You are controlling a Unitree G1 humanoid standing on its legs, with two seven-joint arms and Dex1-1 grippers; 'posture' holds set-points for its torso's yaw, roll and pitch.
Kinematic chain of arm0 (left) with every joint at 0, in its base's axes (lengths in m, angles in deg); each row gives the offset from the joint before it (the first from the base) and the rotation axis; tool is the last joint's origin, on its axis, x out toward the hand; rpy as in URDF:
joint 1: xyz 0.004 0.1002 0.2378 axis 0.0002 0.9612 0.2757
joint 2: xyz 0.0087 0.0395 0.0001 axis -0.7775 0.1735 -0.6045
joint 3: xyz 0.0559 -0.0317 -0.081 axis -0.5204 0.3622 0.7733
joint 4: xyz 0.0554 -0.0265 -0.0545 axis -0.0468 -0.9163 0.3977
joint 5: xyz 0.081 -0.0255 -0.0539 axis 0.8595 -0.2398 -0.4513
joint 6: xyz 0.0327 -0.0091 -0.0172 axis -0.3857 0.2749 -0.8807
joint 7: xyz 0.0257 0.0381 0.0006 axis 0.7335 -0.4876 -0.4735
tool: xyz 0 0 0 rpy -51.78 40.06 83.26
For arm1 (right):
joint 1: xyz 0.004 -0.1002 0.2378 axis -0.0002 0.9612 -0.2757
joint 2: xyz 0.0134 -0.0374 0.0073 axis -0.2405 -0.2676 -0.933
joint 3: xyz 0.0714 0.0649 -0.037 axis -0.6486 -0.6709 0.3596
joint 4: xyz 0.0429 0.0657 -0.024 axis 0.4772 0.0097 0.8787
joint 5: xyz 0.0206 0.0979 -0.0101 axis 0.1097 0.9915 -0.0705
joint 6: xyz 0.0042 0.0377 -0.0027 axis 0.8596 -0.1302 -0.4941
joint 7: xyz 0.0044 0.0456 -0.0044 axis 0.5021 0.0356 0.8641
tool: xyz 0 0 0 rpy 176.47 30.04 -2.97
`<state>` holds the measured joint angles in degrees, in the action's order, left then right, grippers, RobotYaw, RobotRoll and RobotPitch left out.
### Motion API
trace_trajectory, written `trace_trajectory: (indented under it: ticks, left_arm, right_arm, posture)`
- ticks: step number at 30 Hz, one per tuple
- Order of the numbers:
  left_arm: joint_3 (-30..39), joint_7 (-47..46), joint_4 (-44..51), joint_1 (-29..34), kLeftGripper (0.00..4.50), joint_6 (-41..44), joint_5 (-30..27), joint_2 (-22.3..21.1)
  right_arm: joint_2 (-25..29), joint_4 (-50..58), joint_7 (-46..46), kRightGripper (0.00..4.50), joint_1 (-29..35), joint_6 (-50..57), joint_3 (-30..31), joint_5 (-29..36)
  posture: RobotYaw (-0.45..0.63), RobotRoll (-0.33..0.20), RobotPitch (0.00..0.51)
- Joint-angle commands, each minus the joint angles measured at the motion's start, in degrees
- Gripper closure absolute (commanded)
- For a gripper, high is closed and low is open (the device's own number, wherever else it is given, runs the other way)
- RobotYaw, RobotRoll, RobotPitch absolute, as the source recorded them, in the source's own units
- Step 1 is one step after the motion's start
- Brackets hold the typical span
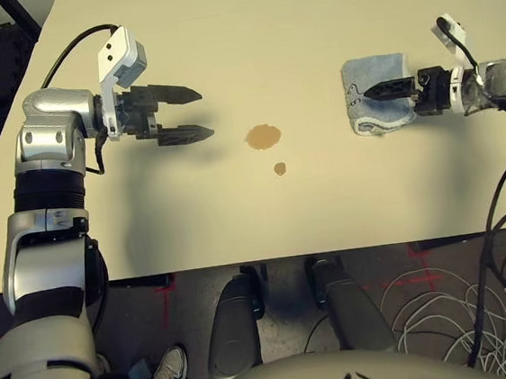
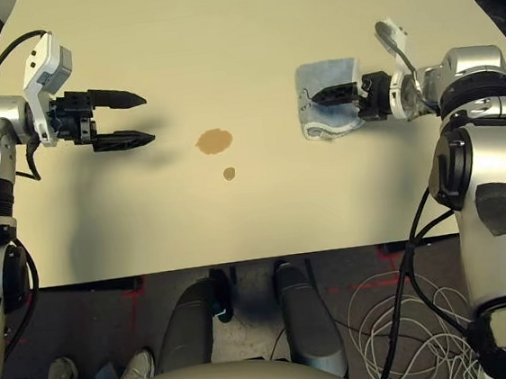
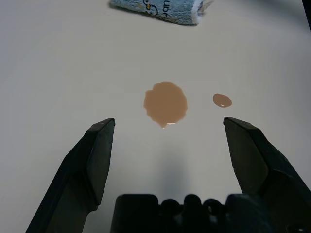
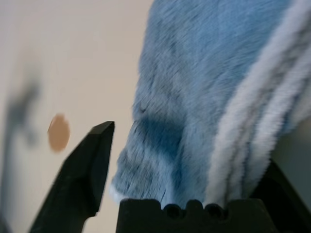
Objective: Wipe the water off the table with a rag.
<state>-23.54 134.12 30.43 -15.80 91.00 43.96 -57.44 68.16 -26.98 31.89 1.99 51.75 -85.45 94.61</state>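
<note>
While the rag is straddled by the spread right pincer, the water is unwiped; left pincer spread, empty.

A dark floor lies below the near edge, marked with red tape crosses. Loose white cables coil at lower right. Someone's grey sneaker rests at lower left.

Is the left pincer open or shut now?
Open: the left pincer has its two fingers wide apart, with the water seen between them.
</note>
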Motion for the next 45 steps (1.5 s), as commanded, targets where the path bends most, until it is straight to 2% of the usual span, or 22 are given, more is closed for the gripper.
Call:
trace_trajectory:
  ticks: [1, 8, 10, 15, 22, 25, 30, 35, 41, 45]
  left_arm:
    - [-0.7, -0.2, 0.7, 0.8, 0.0, -0.2, -0.6, 0.1]
    - [-1.0, -0.3, -0.2, 0.2, 0.0, -0.6, -0.5, 0.5]
    - [-1.0, -0.3, -0.4, -0.1, 0.0, -0.6, -0.5, 0.5]
    - [0.1, -2.4, -2.1, -1.4, 0.0, -0.8, -0.8, 1.3]
    - [8.4, -16.3, -13.3, -8.1, 0.0, -6.1, -3.2, 4.8]
    - [9.5, -18.2, -16.1, -8.9, 0.0, -8.1, -3.5, 5.1]
    - [7.6, -12.6, -14.3, -6.8, 0.0, -6.2, -3.6, 4.6]
    - [4.2, -4.4, -8.9, -6.3, 0.0, 1.8, -4.1, 1.3]
    - [0.0, 4.2, -3.6, -7.6, 0.0, 10.1, -4.0, -4.6]
    - [-4.9, 6.2, 0.6, -7.3, 0.0, 13.8, -7.6, -10.0]
  right_arm:
    - [-0.2, -0.2, 7.6, 1.36, 1.4, -1.8, -3.4, 2.2]
    - [-0.2, 0.2, 10.5, 3.97, 2.8, -3.0, -4.0, 2.9]
    - [-0.2, 0.4, 10.9, 4.49, 2.5, -3.3, -4.3, 3.2]
    - [-1.1, 1.3, 11.6, 4.49, 0.2, -3.7, -4.6, 4.6]
    - [-5.5, 8.0, 2.7, 4.49, -6.4, 6.6, -0.3, 6.6]
    - [-7.9, 15.2, 0.9, 4.49, -6.2, 14.9, 1.2, 9.4]
    - [-13.8, 36.5, 5.5, 4.49, 0.6, 32.5, 0.3, 16.5]
    - [-22.4, 51.5, 14.5, 4.49, 5.7, 42.2, -5.4, 20.4]
    - [-29.3, 56.0, 24.6, 4.49, 6.6, 42.4, -7.9, 29.1]
    - [-31.8, 56.9, 30.7, 4.49, 7.4, 42.4, -8.3, 35.3]
  posture:
    - [-0.03, 0.0, 0.276]
    - [-0.04, 0.0, 0.271]
    - [-0.04, 0.0, 0.271]
    - [-0.04, 0.0, 0.271]
    - [-0.04, 0.0, 0.27]
    - [-0.07, 0.0, 0.265]
    - [-0.08, 0.0, 0.267]
    - [-0.08, 0.0, 0.273]
    - [-0.08, 0.0, 0.274]
    - [-0.07, 0.0, 0.274]
